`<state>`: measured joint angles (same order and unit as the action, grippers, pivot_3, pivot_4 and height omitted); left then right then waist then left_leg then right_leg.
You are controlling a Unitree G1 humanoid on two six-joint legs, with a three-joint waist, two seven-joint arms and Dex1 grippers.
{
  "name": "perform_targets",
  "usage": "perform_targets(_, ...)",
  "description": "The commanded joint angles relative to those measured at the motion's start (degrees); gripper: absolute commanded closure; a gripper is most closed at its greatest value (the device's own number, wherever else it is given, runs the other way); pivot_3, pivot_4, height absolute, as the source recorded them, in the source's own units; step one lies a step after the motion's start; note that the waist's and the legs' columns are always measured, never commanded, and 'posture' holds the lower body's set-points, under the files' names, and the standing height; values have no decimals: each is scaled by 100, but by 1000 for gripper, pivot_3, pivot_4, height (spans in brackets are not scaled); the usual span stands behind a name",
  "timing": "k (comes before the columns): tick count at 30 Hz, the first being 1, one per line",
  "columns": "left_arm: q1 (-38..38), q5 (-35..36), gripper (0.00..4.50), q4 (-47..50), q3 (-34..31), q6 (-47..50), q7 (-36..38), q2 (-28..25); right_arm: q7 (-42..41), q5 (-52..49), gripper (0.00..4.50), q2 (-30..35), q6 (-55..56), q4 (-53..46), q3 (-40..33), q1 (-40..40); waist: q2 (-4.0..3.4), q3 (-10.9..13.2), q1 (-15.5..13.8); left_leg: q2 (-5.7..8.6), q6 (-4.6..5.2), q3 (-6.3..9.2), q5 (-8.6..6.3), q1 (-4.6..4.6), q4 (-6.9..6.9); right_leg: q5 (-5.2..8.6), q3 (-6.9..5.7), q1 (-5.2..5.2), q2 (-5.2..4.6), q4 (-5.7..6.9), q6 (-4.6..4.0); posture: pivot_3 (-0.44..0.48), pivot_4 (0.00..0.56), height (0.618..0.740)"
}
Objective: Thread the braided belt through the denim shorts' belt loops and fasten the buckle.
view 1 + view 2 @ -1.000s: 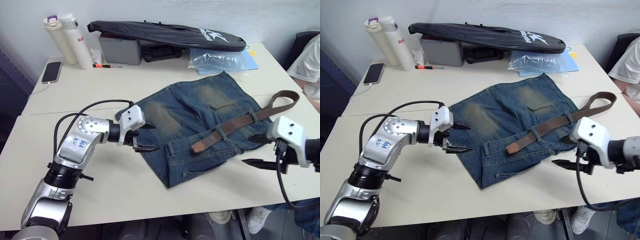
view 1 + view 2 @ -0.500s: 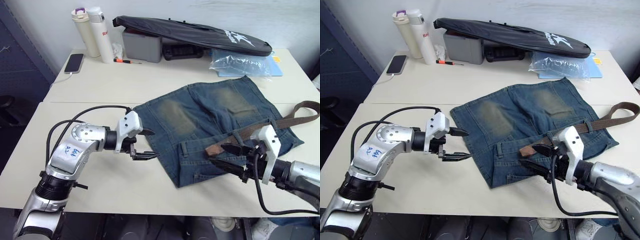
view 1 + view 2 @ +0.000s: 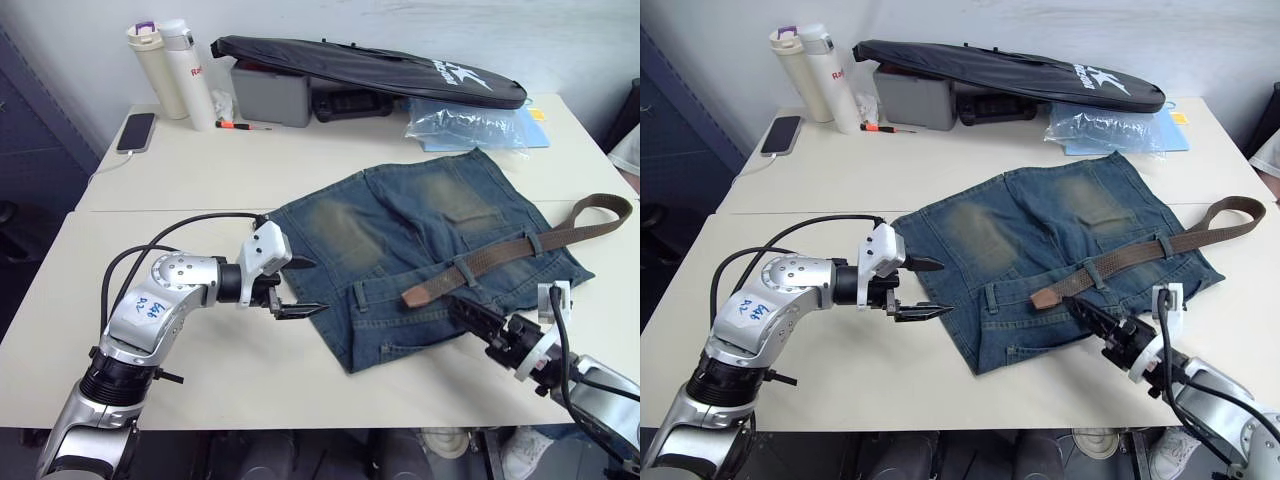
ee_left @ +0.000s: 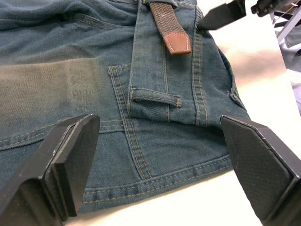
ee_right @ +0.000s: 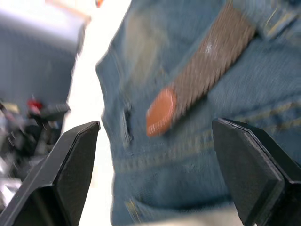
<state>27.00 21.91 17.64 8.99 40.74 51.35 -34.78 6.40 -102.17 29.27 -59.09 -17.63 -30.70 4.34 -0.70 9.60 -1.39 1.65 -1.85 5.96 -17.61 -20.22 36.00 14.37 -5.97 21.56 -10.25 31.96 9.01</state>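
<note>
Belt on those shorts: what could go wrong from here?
The belt has a loose tan tip with an empty loop ahead; the open right gripper might nudge the tip aside rather than catch it. The open left gripper sits at the shorts' edge and may bunch the fabric.

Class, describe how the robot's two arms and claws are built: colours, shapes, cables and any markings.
The left arm has rounded silver shells, black joints, a white sticker with blue handwriting and a looping black cable. Its white angular wrist block carries the left claw, two black pointed fingers with textured pads. The right claw matches, on a white wrist with black cabling.
</note>
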Motion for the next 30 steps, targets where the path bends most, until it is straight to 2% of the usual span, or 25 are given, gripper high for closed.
perform_targets(1, 53, 52, 0, 205, -116, -30, -49, -34, 555, -604, 444, -16, 471, 81, 252, -228, 0, 0, 9, 0, 0, -1, 0, 0, 0, 0, 1, 0, 1, 1, 0, 0, 150, 740)
perform_targets(9, 17, 51, 0, 241, -171, -22, -126, -141, 1037, -656, 444, -247, 1043, 275, 853, -327, -3, -2, 3, -21, -7, -11, -6, 2, 1, -1, 8, 1, 22, 7, 1, 0, 150, 740)
perform_targets(19, -102, 95, 0, 321, -214, -33, -168, -252, 1280, -1083, 444, -23, 1253, -5, 630, 116, -6, -4, -9, -49, 2, -16, -22, 4, 4, 1, 16, 4, 48, 2, -16, 0, 150, 740)
perform_targets(27, -83, 85, 0, 325, -188, -42, -153, -251, 1490, -1083, 444, 31, 1247, 43, 773, -146, -6, -4, -8, -51, 3, -18, -23, 4, 6, 5, 22, 7, 53, -10, -25, 0, 150, 740)
perform_targets(30, -72, 76, 0, 333, -196, -42, -172, -249, 1954, -1017, 444, 67, 1431, 198, 1047, -275, -6, -4, -5, -53, 3, -18, -23, 4, 5, 6, 23, 10, 55, -9, -26, 0, 150, 740)
